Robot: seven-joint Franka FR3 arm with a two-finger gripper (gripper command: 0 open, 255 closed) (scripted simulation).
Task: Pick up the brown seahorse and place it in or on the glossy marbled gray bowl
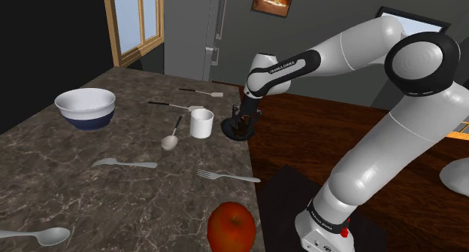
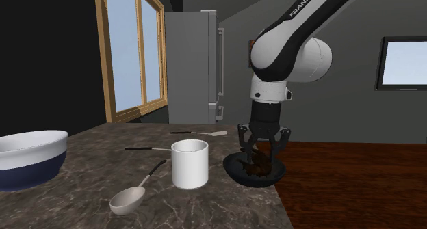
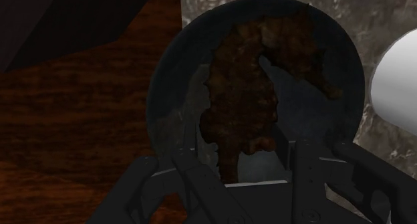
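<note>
Wrist view: the gripper [image 3: 244, 164] hangs directly over the dark gray bowl [image 3: 160, 102] with its fingers partly closed, pinching the seahorse. The brown seahorse [image 3: 240, 89] lies inside the bowl. Its thin tail end reaches into the gap between the fingers. We see the fingers pressed on the seahorse from either side.

Second exterior view: the fingertips sit just above the bowl, with the seahorse held between them. We judge the placing not yet done; what remains is the release and a clean lift away.

Surroundings:
- The bowl sits at the very edge of the stone counter [image 1: 75, 183]. In the wrist view part of it overhangs the wooden floor [image 3: 80, 136].
- In the shoulder view a white cup [image 1: 201, 123] stands just beside the bowl at its 9 o'clock.
- A spoon [image 1: 171, 138] lies at the cup's 7 o'clock.
- A red apple [image 1: 231, 228] is well apart, at the bowl's 6 o'clock.

Risks from here:
- The tail could snag on a finger as the hand rises and drag the seahorse back out.
- Any sideways drift could nudge the rim, and an overhanging bowl could tip off the counter.
- A swing toward 9 o'clock would knock the cup.
</note>
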